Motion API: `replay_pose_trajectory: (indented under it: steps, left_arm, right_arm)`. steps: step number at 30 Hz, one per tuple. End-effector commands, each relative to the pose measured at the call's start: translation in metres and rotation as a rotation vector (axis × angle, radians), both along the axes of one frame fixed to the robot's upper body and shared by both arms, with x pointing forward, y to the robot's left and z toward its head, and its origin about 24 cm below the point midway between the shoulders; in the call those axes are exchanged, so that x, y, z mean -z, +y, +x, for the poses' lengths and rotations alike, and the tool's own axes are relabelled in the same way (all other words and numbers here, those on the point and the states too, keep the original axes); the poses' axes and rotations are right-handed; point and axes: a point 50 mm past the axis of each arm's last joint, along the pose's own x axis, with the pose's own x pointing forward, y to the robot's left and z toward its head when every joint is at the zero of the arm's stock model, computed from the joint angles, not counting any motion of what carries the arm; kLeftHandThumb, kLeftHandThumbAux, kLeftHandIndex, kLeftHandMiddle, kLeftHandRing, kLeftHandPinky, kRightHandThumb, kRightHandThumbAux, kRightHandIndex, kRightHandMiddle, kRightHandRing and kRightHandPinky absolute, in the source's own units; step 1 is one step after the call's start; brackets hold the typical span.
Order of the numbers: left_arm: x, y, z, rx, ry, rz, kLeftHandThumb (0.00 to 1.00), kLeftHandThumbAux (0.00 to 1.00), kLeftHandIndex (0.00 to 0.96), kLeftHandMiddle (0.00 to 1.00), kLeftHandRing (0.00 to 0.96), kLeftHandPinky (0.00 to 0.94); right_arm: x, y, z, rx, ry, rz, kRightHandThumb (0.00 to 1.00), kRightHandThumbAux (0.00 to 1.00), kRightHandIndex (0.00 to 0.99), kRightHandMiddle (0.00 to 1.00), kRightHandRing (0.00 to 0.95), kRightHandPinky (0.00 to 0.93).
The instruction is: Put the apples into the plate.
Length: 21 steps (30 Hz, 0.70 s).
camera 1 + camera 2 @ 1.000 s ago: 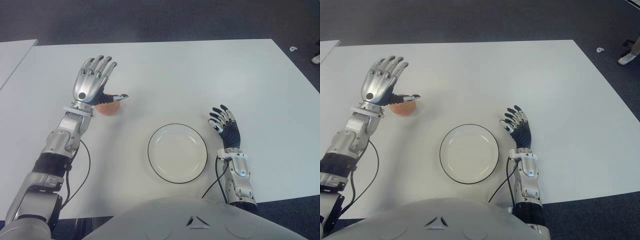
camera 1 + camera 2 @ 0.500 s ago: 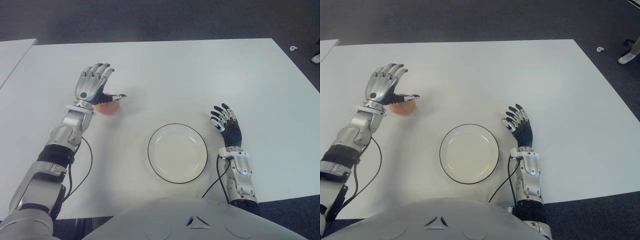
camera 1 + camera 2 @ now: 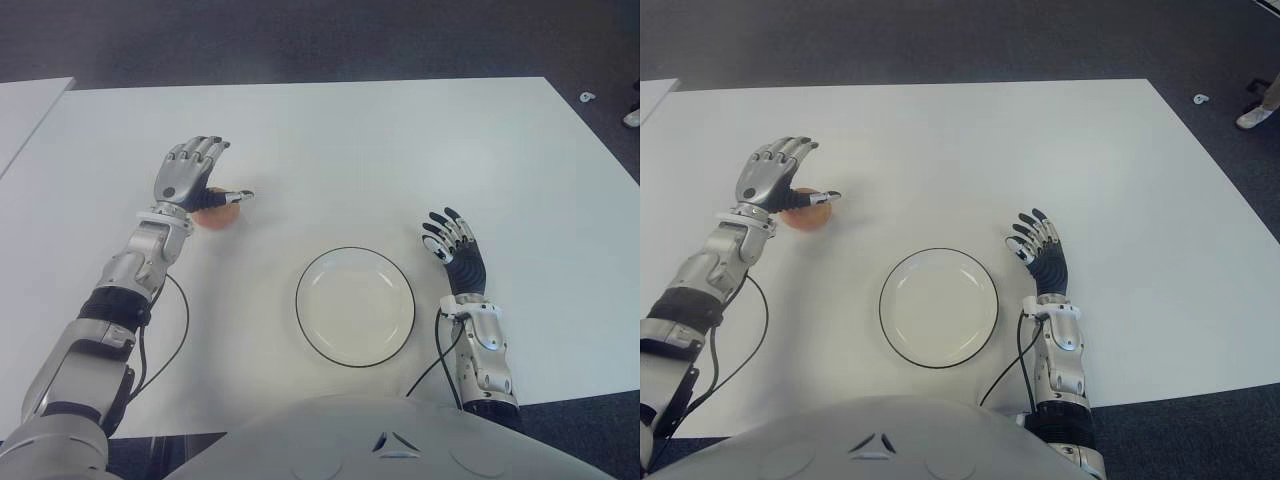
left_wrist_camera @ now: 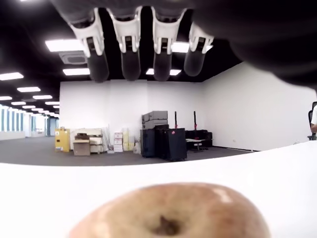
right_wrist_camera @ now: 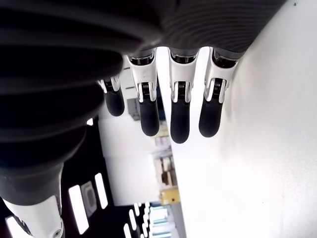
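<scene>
One apple (image 3: 216,215) lies under the left robot hand (image 3: 190,175), fingers spread over it; one plate (image 3: 303,315).

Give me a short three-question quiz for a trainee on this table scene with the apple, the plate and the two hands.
1. True or false: the apple already lies in the plate.
2. Which hand is over the apple? A) left hand B) right hand C) neither
3. Fill in: the right hand shows to the ______ of the plate, fingers spread, holding nothing.

Key
1. False. The apple sits on the table, left of the plate and apart from it.
2. A. Its fingers hang open above the apple, not closed on it.
3. right
</scene>
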Motion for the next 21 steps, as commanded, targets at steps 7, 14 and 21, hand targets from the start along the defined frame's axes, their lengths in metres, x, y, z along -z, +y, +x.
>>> replay_pose_trajectory:
  steps: [7,14,21]
  left_arm:
    - [0.016,-0.005,-0.005,-0.012,0.081,-0.054,0.257,0.251,0.115,0.129,0.126,0.162]
    - [0.023,-0.006,-0.007,-0.019,0.098,-0.055,0.273,0.256,0.111,0.127,0.128,0.167]
    - [0.03,-0.004,-0.011,-0.027,0.116,-0.042,0.288,0.261,0.112,0.125,0.125,0.163]
  right_arm:
    - [0.018,-0.006,-0.011,0.007,0.115,0.016,0.442,0.723,0.121,0.227,0.256,0.301]
    - [0.018,-0.008,-0.011,0.006,0.111,0.012,0.443,0.718,0.12,0.229,0.258,0.295]
    - [0.018,-0.011,-0.01,0.01,0.111,0.016,0.457,0.717,0.123,0.235,0.268,0.311]
